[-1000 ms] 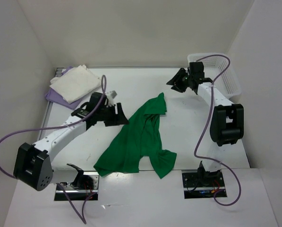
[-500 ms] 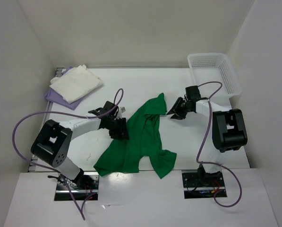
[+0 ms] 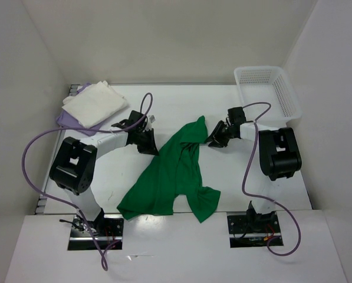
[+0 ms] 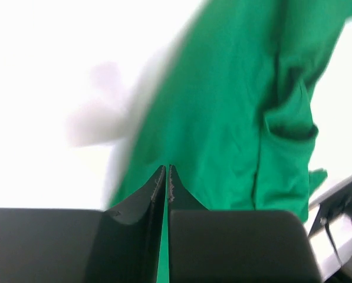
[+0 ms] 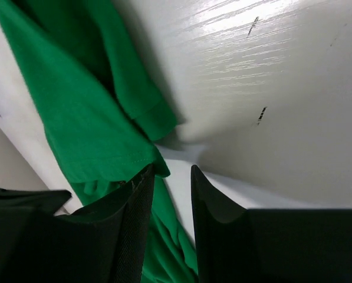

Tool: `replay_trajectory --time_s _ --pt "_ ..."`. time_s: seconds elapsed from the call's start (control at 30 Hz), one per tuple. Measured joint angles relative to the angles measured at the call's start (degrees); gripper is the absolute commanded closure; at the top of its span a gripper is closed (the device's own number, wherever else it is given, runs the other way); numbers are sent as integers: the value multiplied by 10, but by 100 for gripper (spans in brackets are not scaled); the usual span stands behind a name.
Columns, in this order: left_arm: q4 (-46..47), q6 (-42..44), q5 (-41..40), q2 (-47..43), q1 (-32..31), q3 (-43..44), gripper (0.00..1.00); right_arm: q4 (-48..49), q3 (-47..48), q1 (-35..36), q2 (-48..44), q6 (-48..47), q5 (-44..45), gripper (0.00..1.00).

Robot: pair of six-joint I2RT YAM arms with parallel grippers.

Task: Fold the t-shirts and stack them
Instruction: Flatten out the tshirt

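While the left tool (image 3: 147, 143) is shut and empty just above the green t-shirt (image 3: 173, 177) at its left edge, the right tool (image 3: 214, 139), jaws apart, sits nearest its far right corner.

1. Basket (image 3: 289, 101): white plastic mesh, rectangular, open top; stands at the far right corner of the tabletop, against the right wall.
2. Tabletop (image 3: 181, 103): white, matte, rectangular. The right wrist view shows faint grain on it, a glare patch and two small dark marks (image 5: 262, 115).
3. Enclosure: plain white back wall (image 3: 164, 41), with a white side wall on the left (image 3: 22, 118) and on the right (image 3: 335, 118).
4. Near ledge (image 3: 176, 253): white panel along the tabletop's near edge.
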Motion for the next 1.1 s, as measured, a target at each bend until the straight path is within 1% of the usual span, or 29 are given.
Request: replay_trajectory --time_s 0.07,0.17,0.23,0.27,0.33,0.37,0.4,0.47,0.5,0.6,0.63,0.73,0.77,0.8,0.83,0.87,0.9,0.93,0.97,1.0,1.03,1.07,1.1 --pt "-1 5 -5 16 13 18 94 3 3 0 11 1 -1 65" --pt "-2 10 -10 42 25 47 95 6 8 0 18 2 -2 74" --pt "-2 16 -8 57 27 64 89 7 16 0 22 3 -2 75" --pt "-2 18 -3 63 27 70 74 8 21 0 24 3 -2 75" --pt "-1 21 10 66 27 73 53 13 28 0 25 4 -2 76" --pt "-1 18 18 64 27 71 45 16 30 0 25 4 -2 76" --pt "-1 20 25 61 27 68 33 19 32 0 25 4 -2 74" --pt "0 23 39 54 27 56 27 21 33 0 25 6 -4 68" --pt "-2 25 44 47 27 47 24 22 33 0 25 7 -5 61" --pt "-14 32 53 30 27 16 24 22 34 0 30 8 -10 61" --pt "-17 33 53 26 27 7 24 22 34 0 31 8 -11 64" --pt "-23 33 53 14 27 -19 30 19 34 0 33 8 -14 64" --pt "-23 33 54 12 27 -27 40 19 34 0 33 8 -15 67" --pt "-23 33 54 11 27 -32 47 19 34 0 33 8 -17 71" --pt "-22 33 54 11 27 -37 55 19 34 0 33 8 -20 79" --pt "-21 31 55 11 27 -40 70 18 34 0 33 6 -22 82" --pt "-19 31 56 11 27 -44 76 18 34 0 33 8 -24 86" --pt "-18 33 57 11 27 -47 81 18 34 0 33 9 -26 94" --pt "-16 32 56 11 27 -49 85 18 34 0 33 9 -27 96" --pt "-14 32 55 11 27 -50 92 18 34 0 33 10 -28 98" --pt "-13 31 53 11 27 -50 96 17 34 0 33 10 -28 100" --pt "-11 31 48 11 27 -49 99 15 34 0 32 10 -28 100" --pt "-11 30 42 11 27 -47 100 13 34 0 32 10 -28 100"
